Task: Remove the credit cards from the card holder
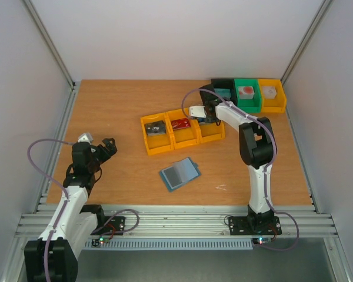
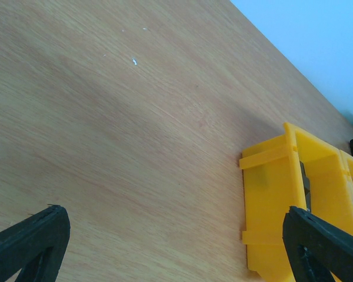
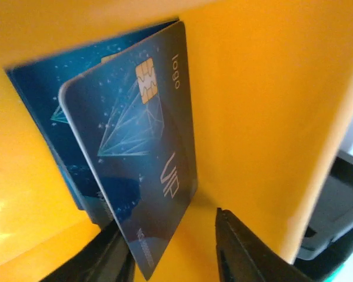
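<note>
Inside the parted right tool (image 3: pixel 170 238) stands a blue card (image 3: pixel 135 164).

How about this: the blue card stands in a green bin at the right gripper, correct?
No: the bin is yellow, not green. The right wrist view shows the blue card standing in it at the right gripper.

card holder (image 1: pixel 179 174): before 3-bin row (image 1: pixel 157 147) | cards (image 1: pixel 180 124): several in right bin of row | other bins (image 1: pixel 248 107): behind, right
</note>
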### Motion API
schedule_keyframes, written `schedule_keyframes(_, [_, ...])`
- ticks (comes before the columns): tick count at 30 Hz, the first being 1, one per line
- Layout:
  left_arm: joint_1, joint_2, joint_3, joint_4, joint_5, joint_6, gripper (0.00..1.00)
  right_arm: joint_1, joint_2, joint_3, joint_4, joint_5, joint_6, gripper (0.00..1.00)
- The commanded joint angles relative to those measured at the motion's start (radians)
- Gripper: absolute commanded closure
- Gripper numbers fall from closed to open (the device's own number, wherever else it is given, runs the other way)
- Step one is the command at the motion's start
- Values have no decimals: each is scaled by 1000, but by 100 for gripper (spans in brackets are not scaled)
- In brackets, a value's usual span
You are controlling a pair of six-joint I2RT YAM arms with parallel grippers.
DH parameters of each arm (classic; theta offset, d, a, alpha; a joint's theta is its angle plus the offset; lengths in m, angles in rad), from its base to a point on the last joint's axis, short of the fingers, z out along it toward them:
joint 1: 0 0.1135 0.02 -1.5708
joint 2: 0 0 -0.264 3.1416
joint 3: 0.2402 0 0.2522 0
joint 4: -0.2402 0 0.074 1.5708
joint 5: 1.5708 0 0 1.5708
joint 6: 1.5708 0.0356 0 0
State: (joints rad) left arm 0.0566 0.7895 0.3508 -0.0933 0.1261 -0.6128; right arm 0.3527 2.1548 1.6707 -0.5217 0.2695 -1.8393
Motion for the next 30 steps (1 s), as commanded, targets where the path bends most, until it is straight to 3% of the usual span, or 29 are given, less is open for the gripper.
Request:
schedule_keyframes(1, [7, -14, -12, 66, -12, 21, 1, 6, -39, -24, -17, 12, 3, 59])
schedule_keyframes(6, [7, -21, -13, 66, -5, 20, 1, 6, -101, -29, -50, -33, 80, 43])
schedule_keyframes(11, [6, -27, -13, 81, 31, 27, 1, 4, -185, -25, -114, -157, 258, 39])
schedule_keyframes(14, [7, -33, -14, 83, 43, 31, 1, -2, -227, 0, -166, -226, 464, 39])
schedule_keyframes(16, [6, -33, -16, 83, 40, 29, 1, -14, -241, 47, -215, -293, 705, 40])
schedule_keyframes(20, [7, -33, -18, 83, 42, 27, 1, -42, -230, 117, -289, -353, 1207, 46])
schedule_keyframes(23, [7, -32, -21, 83, 41, 24, 1, -43, -198, 151, -375, -319, 1458, 56])
schedule_keyframes(25, [8, -32, -24, 83, 40, 22, 1, -43, -177, 139, -412, -293, 1573, 62])
schedule_keyframes(30, [6, -50, -33, 83, 27, 16, 1, -42, -97, 149, -498, -280, 1621, 79])
